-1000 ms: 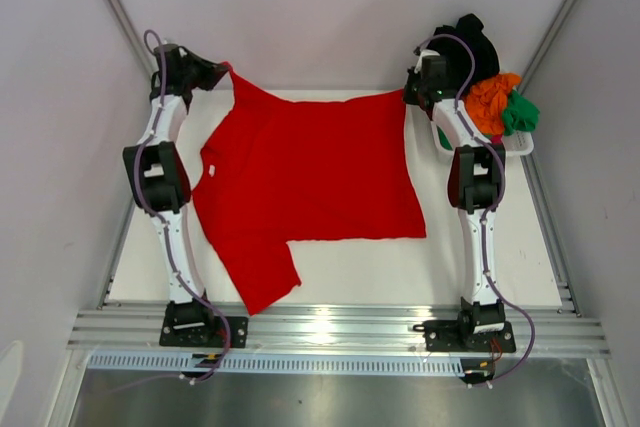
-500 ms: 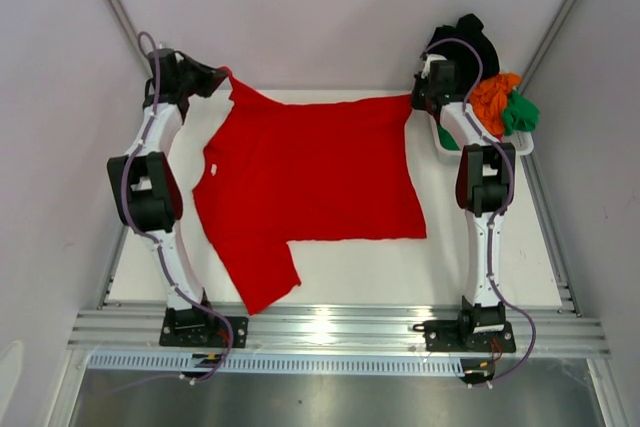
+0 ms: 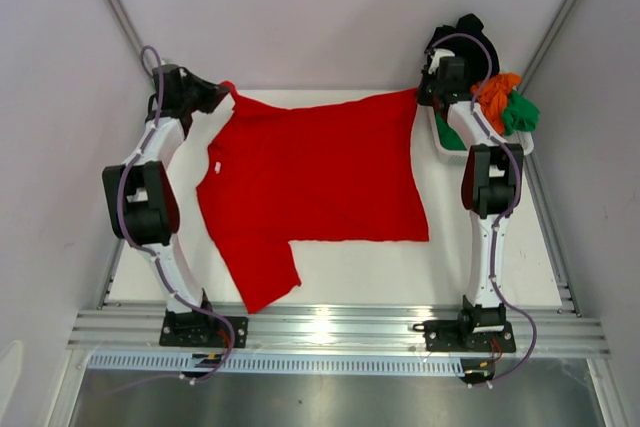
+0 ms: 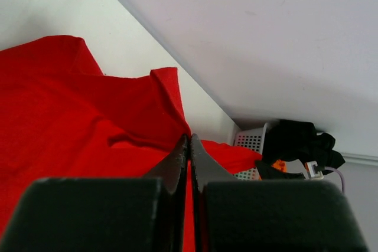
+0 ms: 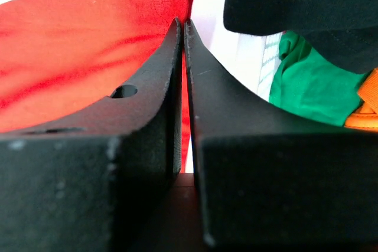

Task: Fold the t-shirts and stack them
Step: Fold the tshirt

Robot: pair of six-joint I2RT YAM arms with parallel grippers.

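The large red t-shirt (image 3: 310, 172) lies spread over the table, one sleeve pointing to the near left. My left gripper (image 3: 222, 90) is shut on its far left corner, and red cloth (image 4: 71, 122) sits pinched at the closed tips (image 4: 189, 137). My right gripper (image 3: 424, 95) is shut on the far right corner, with red cloth (image 5: 77, 45) showing in the thin slit between the fingers (image 5: 183, 23). The far edge hangs stretched between the two grips. Black (image 3: 470, 32), orange (image 3: 495, 97) and green (image 3: 522, 112) t-shirts are heaped in the basket.
The white plastic basket (image 3: 520, 147) stands at the back right corner, right beside my right gripper. Its perforated wall (image 4: 251, 140) shows in the left wrist view. Grey walls close in the table at the back and on both sides.
The left gripper has moved a little toward the near side and the right one a little outward, drawing the red t-shirt's far corners apart and pulling its far edge tighter. The near part of the shirt has stayed put.
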